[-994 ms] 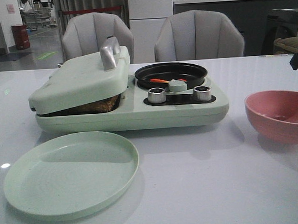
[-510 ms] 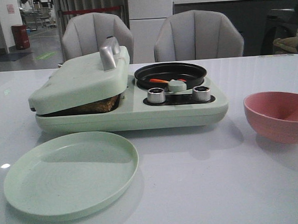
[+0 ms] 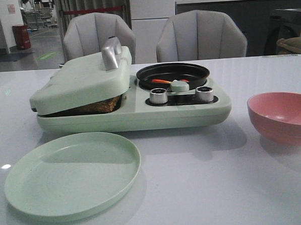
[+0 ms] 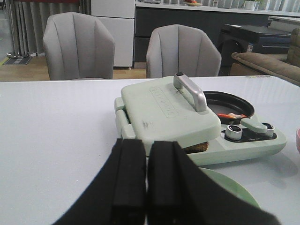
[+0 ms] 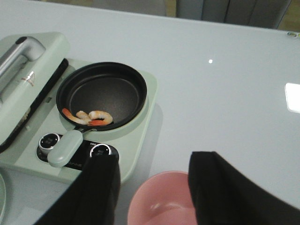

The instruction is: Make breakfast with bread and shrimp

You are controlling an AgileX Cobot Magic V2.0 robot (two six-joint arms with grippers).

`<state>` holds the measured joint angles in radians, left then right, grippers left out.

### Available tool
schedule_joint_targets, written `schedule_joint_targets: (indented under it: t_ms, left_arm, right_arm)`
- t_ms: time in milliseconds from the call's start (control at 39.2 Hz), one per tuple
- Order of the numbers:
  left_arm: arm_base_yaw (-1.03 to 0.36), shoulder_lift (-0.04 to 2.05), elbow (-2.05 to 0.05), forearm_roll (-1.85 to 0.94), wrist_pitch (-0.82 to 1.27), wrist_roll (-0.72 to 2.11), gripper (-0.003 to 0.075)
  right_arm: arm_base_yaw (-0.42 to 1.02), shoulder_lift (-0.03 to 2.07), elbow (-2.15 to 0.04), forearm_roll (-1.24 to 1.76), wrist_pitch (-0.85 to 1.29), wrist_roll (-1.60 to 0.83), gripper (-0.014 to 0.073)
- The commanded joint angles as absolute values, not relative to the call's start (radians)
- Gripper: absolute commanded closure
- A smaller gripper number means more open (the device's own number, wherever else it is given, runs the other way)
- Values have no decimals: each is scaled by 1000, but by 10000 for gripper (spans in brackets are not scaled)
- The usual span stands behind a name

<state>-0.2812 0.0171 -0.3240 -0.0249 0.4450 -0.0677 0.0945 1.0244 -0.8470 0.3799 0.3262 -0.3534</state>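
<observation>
Bread [image 3: 97, 106] under lid [image 3: 80, 81], shrimp [image 5: 89, 117] in pan [image 5: 101, 93] — right fingers [image 5: 101, 187] apart

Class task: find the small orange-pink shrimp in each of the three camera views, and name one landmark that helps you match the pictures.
Front view: orange-pink shrimp in the round black frying pan, centre.
Left wrist view: shrimp in the pan, right of middle.
Right wrist view: shrimp at the pan's near rim.
Shared landmark: the pale green pan handle.

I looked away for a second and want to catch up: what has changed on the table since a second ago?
The dark right gripper, which hung over the pink bowl at the front view's right edge, has withdrawn out of that view. Nothing was grasped or released. The bread under the lid, the shrimp in the pan and the green plate stayed put.
</observation>
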Motion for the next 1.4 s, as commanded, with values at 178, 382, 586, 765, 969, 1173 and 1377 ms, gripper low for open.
schedule_joint_targets:
  t_ms: [178, 382, 586, 765, 969, 1173, 1377]
  left_arm:
    - [-288, 33, -348, -32, 365, -77, 607]
    - [-288, 33, -348, -32, 344, -77, 607]
    - [-288, 33, -348, -32, 338, -77, 607]
    - [-288, 33, -348, -32, 338, -77, 607]
    - [-288, 33, -348, -32, 338, -77, 607]
    - [-288, 33, -348, -32, 338, -77, 607]
    - [-288, 33, -348, -32, 338, -77, 607]
  right_arm:
    - [193, 773, -619, 410, 0, -366, 147]
    - [256, 570, -480, 410, -10, -366, 147]
    - [262, 317, -343, 410, 0, -365, 147]
    - [262, 81, -245, 415, 115, -365, 147]
    - [262, -1, -212, 415, 155, -365, 147]
    - [262, -1, -212, 415, 158, -365, 149]
    - [262, -1, -212, 415, 154, -365, 195]
